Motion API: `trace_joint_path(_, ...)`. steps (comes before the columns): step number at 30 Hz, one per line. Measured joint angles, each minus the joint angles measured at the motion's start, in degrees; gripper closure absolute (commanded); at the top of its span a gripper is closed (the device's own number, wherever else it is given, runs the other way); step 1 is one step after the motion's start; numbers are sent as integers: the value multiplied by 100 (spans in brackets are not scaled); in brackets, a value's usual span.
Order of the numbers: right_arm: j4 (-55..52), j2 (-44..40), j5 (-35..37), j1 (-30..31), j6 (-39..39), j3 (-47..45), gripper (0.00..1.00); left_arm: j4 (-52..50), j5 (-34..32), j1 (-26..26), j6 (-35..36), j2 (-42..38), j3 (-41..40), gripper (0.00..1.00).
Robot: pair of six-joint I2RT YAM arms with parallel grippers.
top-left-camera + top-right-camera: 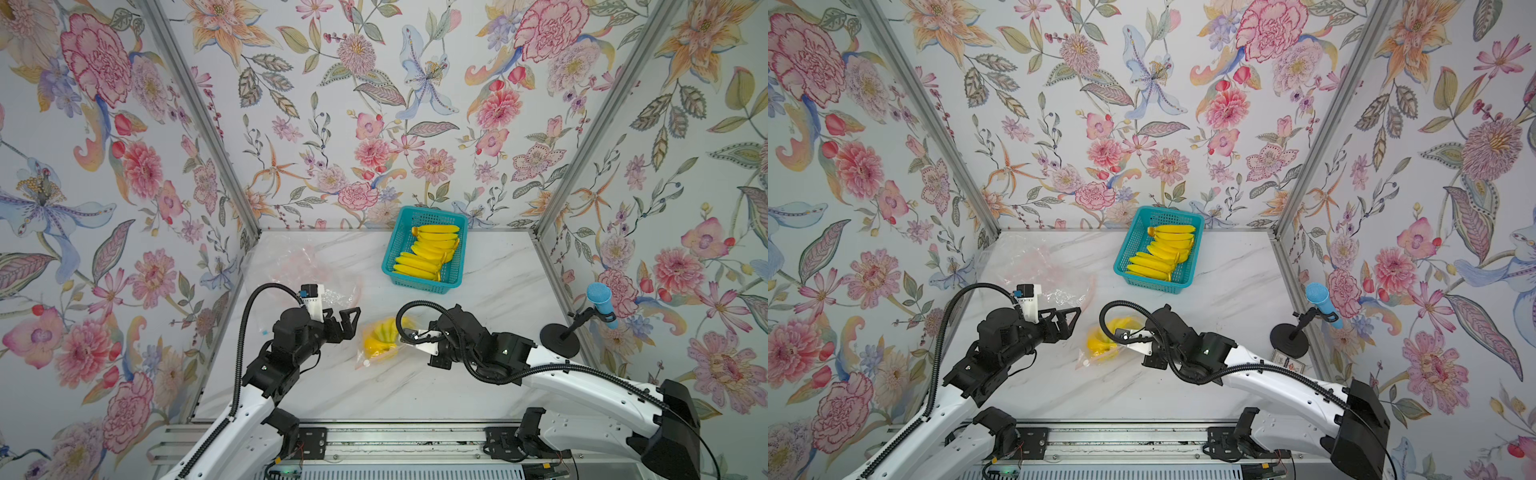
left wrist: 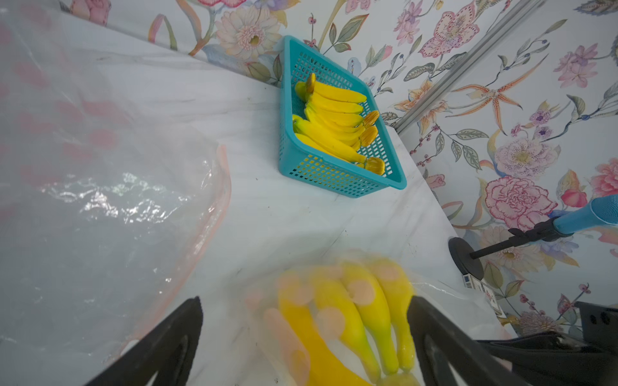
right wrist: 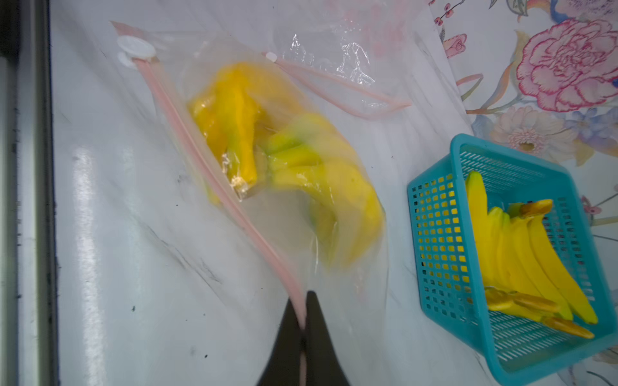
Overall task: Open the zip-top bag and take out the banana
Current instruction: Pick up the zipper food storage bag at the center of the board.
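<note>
Zip-top bag (image 1: 365, 357) was held up off the marble surface (image 1: 374, 395) by the right gripper, about midway between the two arms, with the banana bunch (image 3: 311, 173) inside it. The right gripper (image 3: 305, 297) had its fingers pressed together, pinching one end of the pink zip strip (image 3: 214, 180). The white slider tab (image 3: 135, 46) sat at the far end of that strip, and the seal looked shut to me. The left gripper (image 2: 304, 300) hovered just beside the bag's other side, fingers spread wide, holding nothing. To do this step well, I reckoned the right should keep its pinch firm as an anchor. The left should come round to the slider, close squarely on it, and draw it straight along the strip without crumpling the plastic. Counts: one filled bag, one bunch in it, four bananas showing in the left wrist view. One teal basket (image 1: 392, 245) at the back held more bananas (image 1: 428, 253), four bunches going by the stem ends. A heap of empty clear bags (image 1: 303, 266) sat back left, too crumpled to count. One blue microphone (image 1: 598, 299) on a stand at the right edge.
</note>
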Motion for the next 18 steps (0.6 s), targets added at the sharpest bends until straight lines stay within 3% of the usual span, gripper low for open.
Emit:
trace_joint_path(9, -1679, 267, -1628, -474, 903, 608, 100, -240, 994, 0, 2024, 238, 907, 5)
trace_joint_path(13, -1952, 334, -1980, -872, 1191, 649, 100, -422, 1705, 0, 2704, 160, 966, 13)
trace_joint_path(18, -2218, 577, -2151, -1364, 1495, 1058, 100, -651, 2240, 0, 3156, -125, 966, 14)
